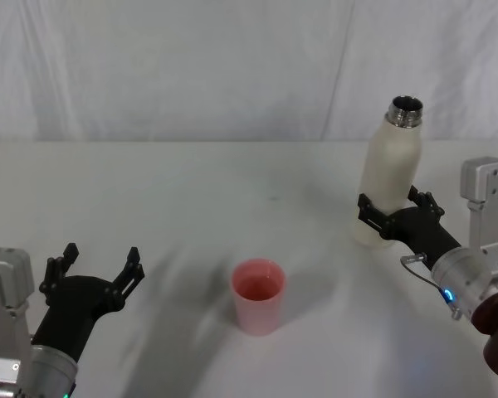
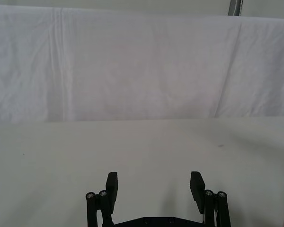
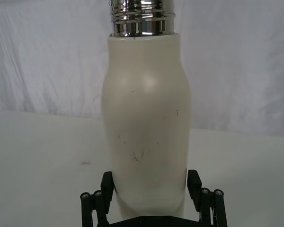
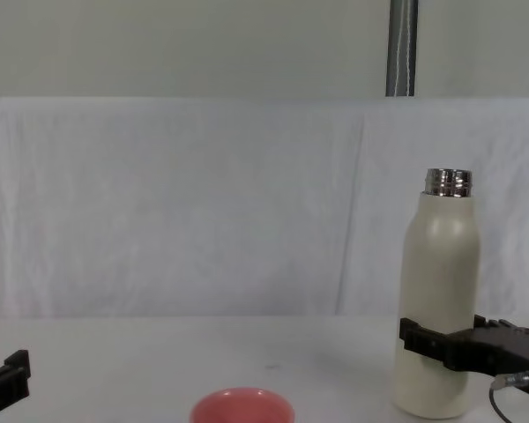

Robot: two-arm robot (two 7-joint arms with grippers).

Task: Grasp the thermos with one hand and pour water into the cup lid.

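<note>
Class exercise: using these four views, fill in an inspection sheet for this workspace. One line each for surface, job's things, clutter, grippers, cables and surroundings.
Surface: white table, a few small dark specks.
Job's things: thermos upright, uncapped, on the robot's right; pink cup lid upright near centre, apart from the thermos.
Clutter: nothing seen.
Grippers: right gripper with its fingers on either side of the thermos's lower body; whether they press it is unclear. Left gripper open, holding nothing, low on the robot's left.
Cables: thin wire loop at the right wrist.
Surroundings: white cloth backdrop, a metal pole behind it.
</note>
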